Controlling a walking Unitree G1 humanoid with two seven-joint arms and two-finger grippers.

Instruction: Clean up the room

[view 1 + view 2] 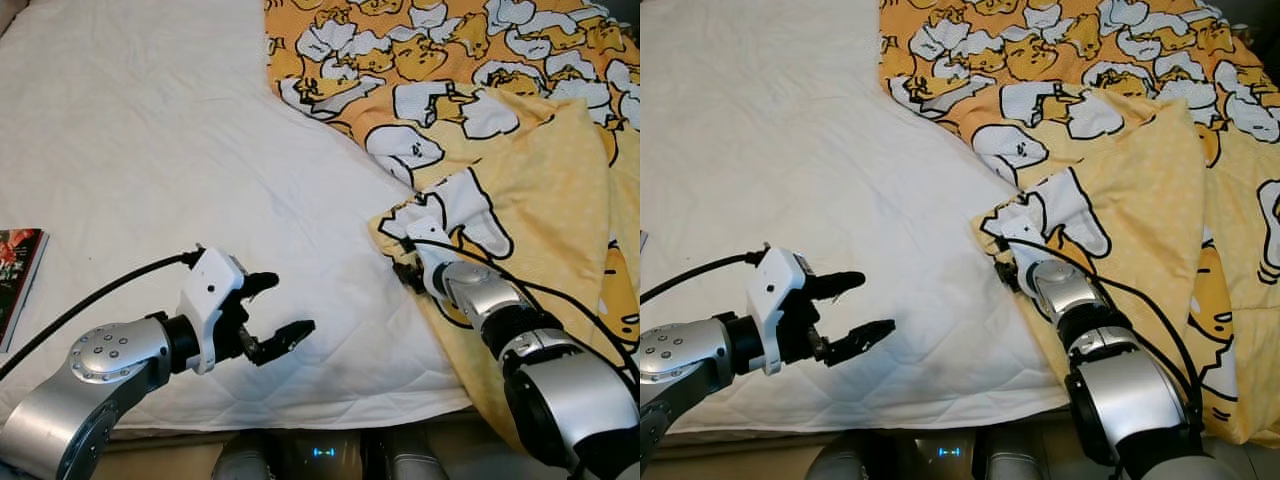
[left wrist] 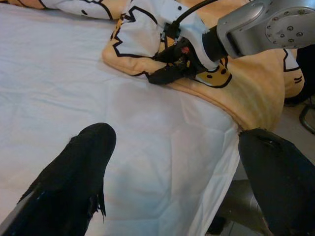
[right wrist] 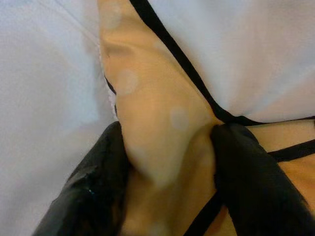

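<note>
Right of centre, the yellow cartoon-print blanket (image 1: 470, 90) covers the upper right of the frame, its folded corner lying on the white bed (image 1: 150, 150). The right pincer (image 3: 167, 162) is open at that corner, its fingers apart. Lower left, the left pincer (image 1: 275, 315) hovers over the sheet, spread wide. A book (image 1: 18, 270) lies at the left edge

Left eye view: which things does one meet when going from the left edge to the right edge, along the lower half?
Book → left gripper, open over the white sheet → right gripper, open on the yellow blanket's corner → yellow blanket.
</note>
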